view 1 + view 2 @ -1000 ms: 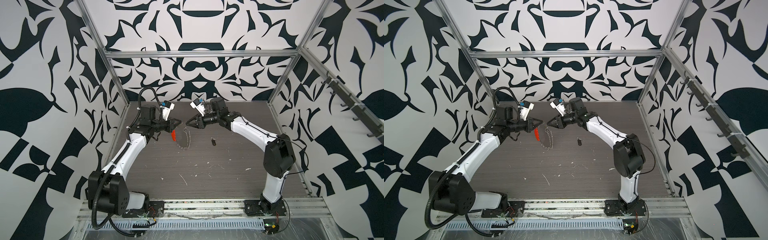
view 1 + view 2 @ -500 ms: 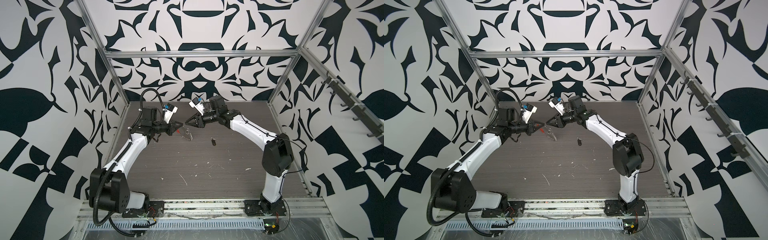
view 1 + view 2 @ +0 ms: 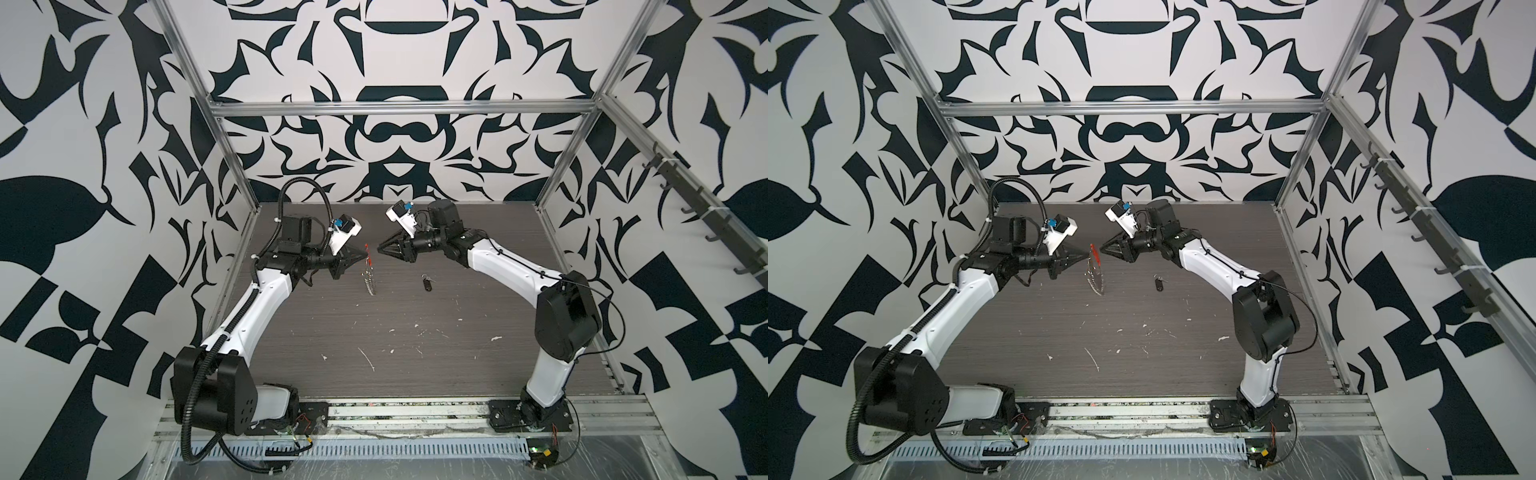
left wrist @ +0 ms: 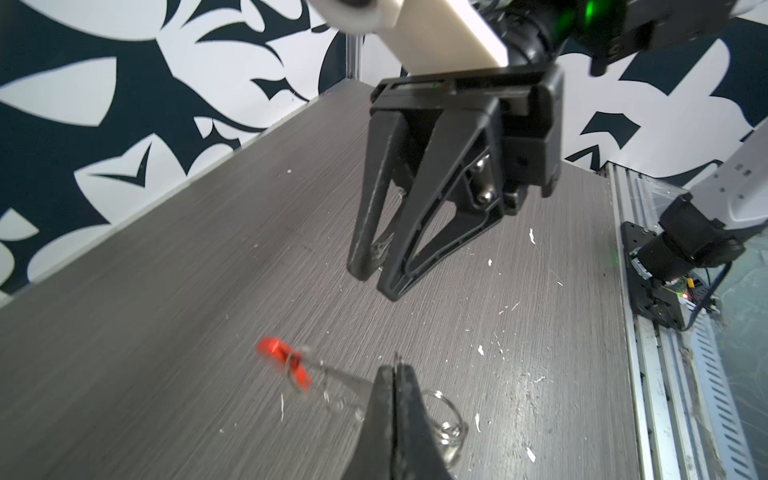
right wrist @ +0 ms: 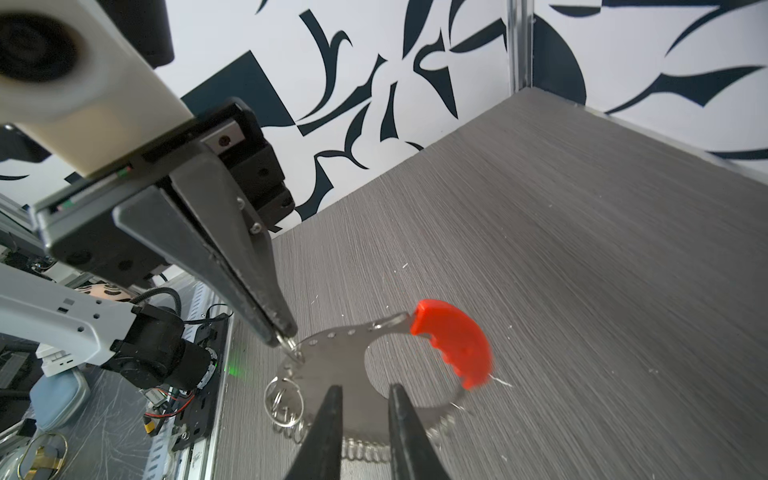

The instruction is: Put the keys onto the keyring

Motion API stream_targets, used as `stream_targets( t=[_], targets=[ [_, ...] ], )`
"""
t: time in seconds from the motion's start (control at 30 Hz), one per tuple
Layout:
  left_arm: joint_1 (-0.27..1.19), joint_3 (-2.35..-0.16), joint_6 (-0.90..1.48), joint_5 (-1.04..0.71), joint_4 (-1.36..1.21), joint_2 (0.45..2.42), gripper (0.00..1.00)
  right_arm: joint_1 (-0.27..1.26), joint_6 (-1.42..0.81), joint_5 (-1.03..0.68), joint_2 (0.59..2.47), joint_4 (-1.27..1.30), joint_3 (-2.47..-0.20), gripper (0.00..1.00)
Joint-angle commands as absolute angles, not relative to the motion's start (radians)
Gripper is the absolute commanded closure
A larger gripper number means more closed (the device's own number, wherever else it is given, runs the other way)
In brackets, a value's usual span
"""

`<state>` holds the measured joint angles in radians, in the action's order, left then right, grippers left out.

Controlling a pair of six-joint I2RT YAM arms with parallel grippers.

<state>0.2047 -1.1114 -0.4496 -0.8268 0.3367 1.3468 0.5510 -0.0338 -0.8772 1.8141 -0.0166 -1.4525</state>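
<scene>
Our left gripper [image 3: 362, 249] is clamped at its very tips on the keyring [image 3: 369, 272], which dangles from it over the far middle of the table [image 3: 415, 353]. Its red section [image 3: 366, 248] shows between the two grippers' tips. Our right gripper [image 3: 379, 249] faces it tip to tip, jaws a little apart and holding nothing. We see the keys [image 3: 427, 283], one small black fob, only in both top views. It lies on the table right of the keyring, below the right arm [image 3: 498, 266] and apart from both grippers. From the right wrist we see what the top views hide: the left fingertips [image 5: 282, 334] pinch a small silver ring [image 5: 296, 353] on the keyring's flat perforated metal. Both arms stretch from the near edge toward the far middle, grippers roughly level and raised off the table.
</scene>
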Motion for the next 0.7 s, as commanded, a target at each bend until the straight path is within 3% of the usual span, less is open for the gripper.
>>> stream_targets(
  t=[0.0,0.67],
  targets=[
    [0.2,-1.162,-0.5,-0.899,0.375,1.356,1.0,0.559,-0.039,-0.916,1.792,0.061,-1.481,0.75],
    [0.176,-1.176,-0.463,-0.951,0.376,1.387,1.0,0.589,0.007,-0.92,1.757,0.031,-1.447,0.73]
  ],
)
